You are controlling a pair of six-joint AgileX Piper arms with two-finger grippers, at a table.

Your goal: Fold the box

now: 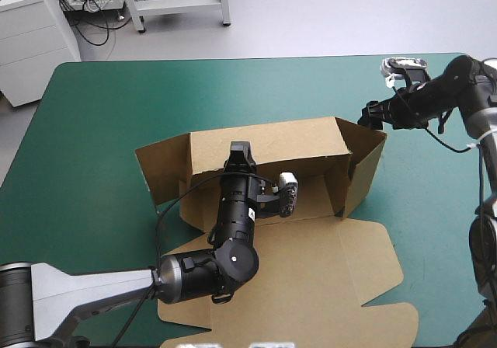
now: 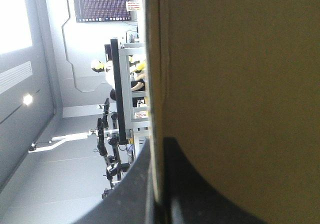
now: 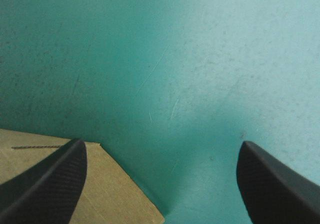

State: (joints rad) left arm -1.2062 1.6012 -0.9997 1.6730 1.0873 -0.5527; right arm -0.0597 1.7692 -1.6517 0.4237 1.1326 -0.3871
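Note:
The brown box stands mid-table as a partly raised tray, its back wall upright, side flaps angled outward and its lid flat toward the near edge. My left gripper reaches over the tray floor and pinches the back wall's top edge. In the left wrist view the board runs between the nearly closed black fingers of the left gripper. My right gripper hovers just outside the box's far right corner. It is open above the cover, with a corner of the board beside one finger.
The teal-green cover stretches wide to the left of the box and behind it. The right arm comes in over the table's far right corner. The flat lid reaches almost to the near edge.

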